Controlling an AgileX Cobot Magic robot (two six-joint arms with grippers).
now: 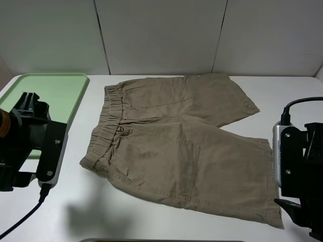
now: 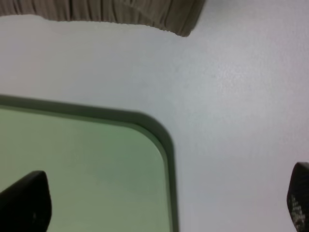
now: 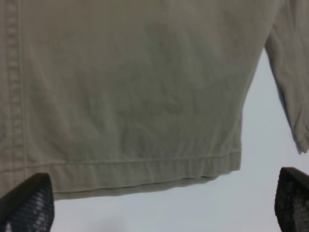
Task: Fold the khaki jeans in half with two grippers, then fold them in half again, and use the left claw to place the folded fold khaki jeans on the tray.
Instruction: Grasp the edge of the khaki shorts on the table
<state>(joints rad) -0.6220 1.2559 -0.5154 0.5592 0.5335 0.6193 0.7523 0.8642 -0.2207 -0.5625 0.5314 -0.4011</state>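
Note:
The khaki jeans (image 1: 176, 146) are tan shorts lying spread flat on the white table, waistband to the left and legs to the right. The pale green tray (image 1: 60, 96) lies at the back left. My left gripper (image 2: 164, 205) is open and empty, hovering over the tray's near corner (image 2: 154, 130), with the waistband edge (image 2: 106, 12) beyond it. My right gripper (image 3: 164, 205) is open and empty, above the hem of the near leg (image 3: 135, 169). Both arm ends (image 1: 30, 141) (image 1: 300, 171) flank the shorts in the high view.
The white table (image 1: 101, 212) extends in front of the shorts. A white panelled wall (image 1: 161, 35) stands behind. A black cable (image 1: 25, 217) trails from the left arm along the table front.

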